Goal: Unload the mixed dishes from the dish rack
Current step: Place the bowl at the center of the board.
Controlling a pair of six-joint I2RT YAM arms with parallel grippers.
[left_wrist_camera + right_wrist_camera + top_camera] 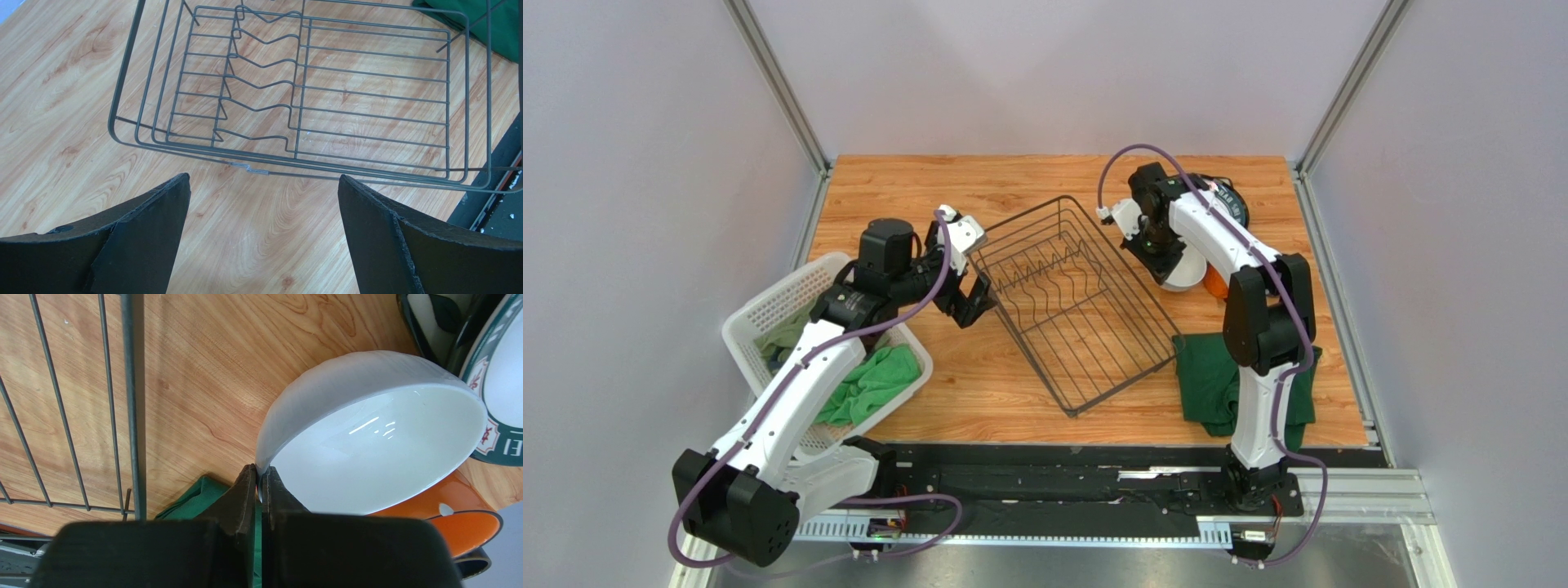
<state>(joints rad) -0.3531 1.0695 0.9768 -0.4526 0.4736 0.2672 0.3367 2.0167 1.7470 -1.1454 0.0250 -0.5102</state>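
Observation:
The black wire dish rack [1075,300] lies slantwise mid-table with nothing in it; its wires show in the left wrist view [301,79] and the right wrist view [130,404]. My right gripper [262,471] is shut on the rim of a white bowl [368,453], tilted just right of the rack [1179,272]. Under the bowl is an orange mug [454,508]. Beside it stand a white plate with a dark-green lettered rim [485,355] and a dark-rimmed leaf-patterned dish [436,312]. My left gripper [264,177] hangs open over bare wood at the rack's left end [971,276].
A white slotted basket [787,306] holding green cloths [873,380] sits at the left. A dark green cloth [1222,380] lies by the right arm's base and shows under the right fingers [202,496]. Grey walls close off three sides.

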